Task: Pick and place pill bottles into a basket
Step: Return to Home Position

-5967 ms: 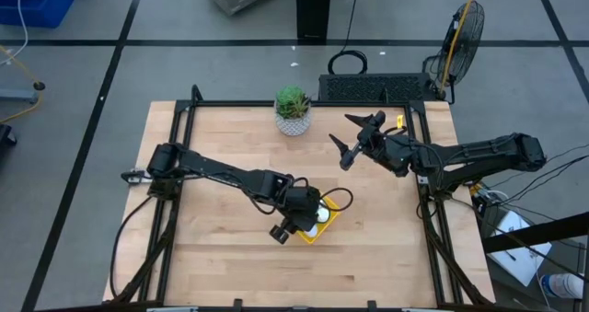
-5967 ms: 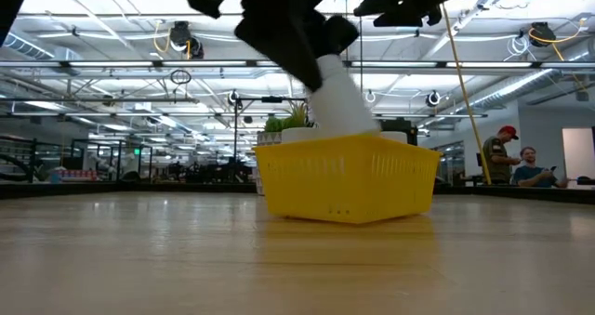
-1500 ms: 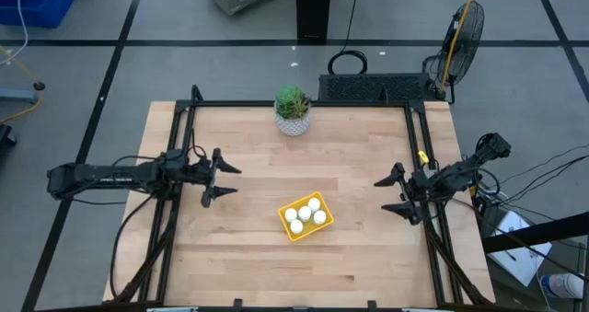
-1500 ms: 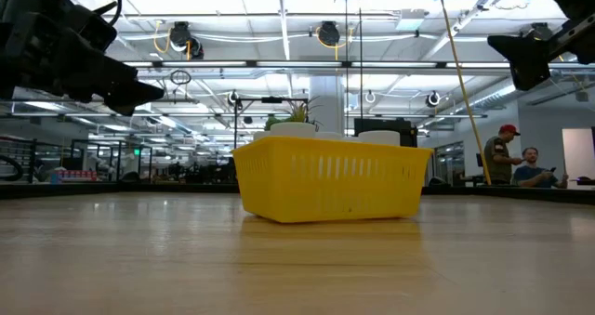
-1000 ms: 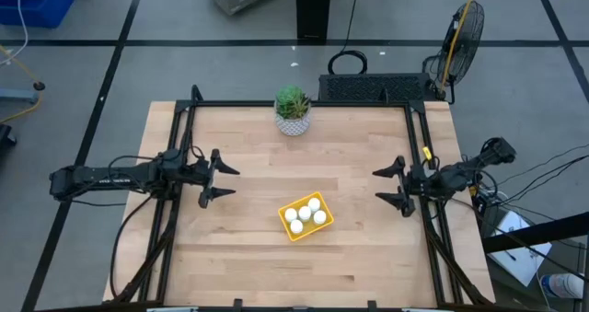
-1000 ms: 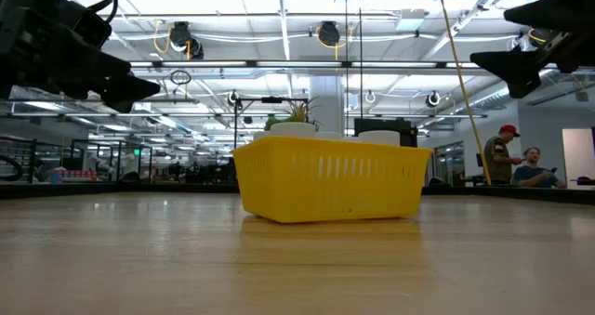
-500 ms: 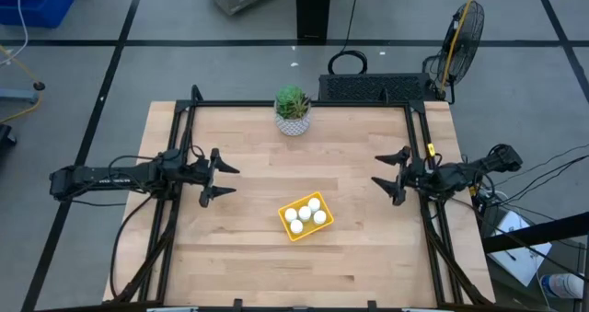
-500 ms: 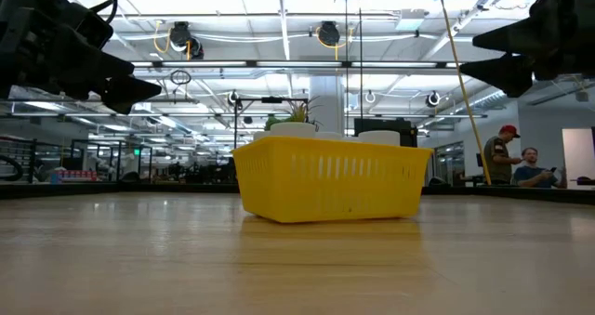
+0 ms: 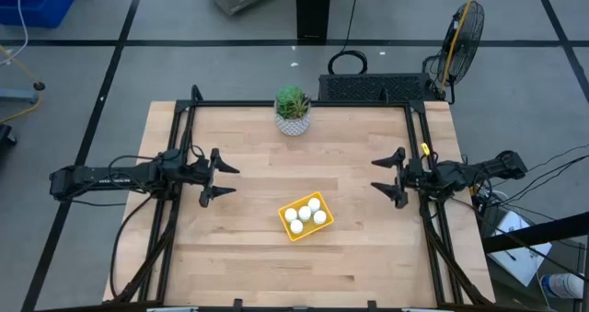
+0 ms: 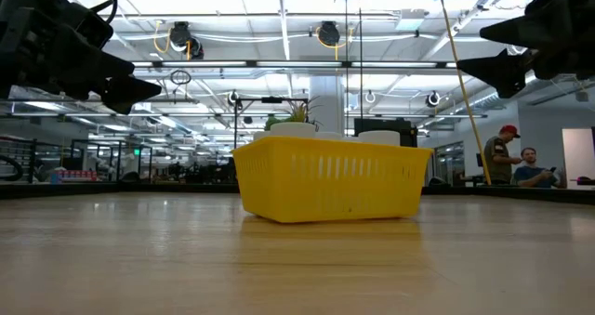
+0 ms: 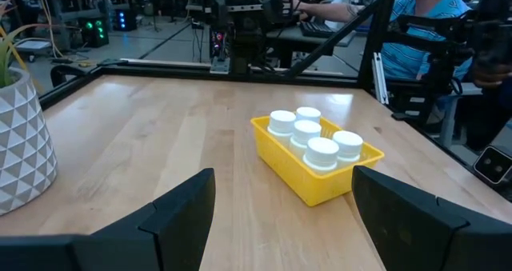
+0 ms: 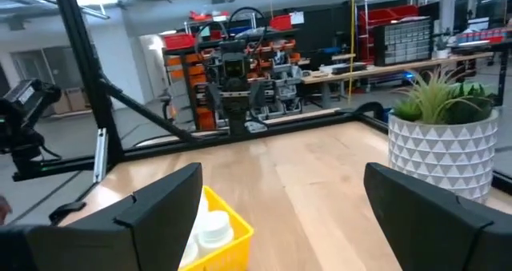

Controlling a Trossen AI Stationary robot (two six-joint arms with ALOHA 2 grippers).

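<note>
The yellow basket [image 9: 306,217] stands on the wooden table, a little right of its middle and nearer the front edge. Several white pill bottles [image 11: 309,137] stand upright inside it, caps up. My left gripper [image 9: 236,180] hovers open above the table's left part, its fingers pointing at the basket from well off. Over the right part, my right gripper [image 9: 375,173] hangs open in the same way, facing the basket [image 12: 218,231]. Neither has anything between its fingers.
A white patterned plant pot [image 9: 293,121] with a green plant stands at the middle of the far edge. Black frame rails [image 9: 180,137] run along the table's left, right and far sides. Bare wood lies between the grippers and the basket. People sit in the room beyond the table.
My right gripper has moved out toward the table's right side and come down lower, staying open above the table. The left arm has drawn back from the basket toward the table's left side, and its gripper has opened wider.
</note>
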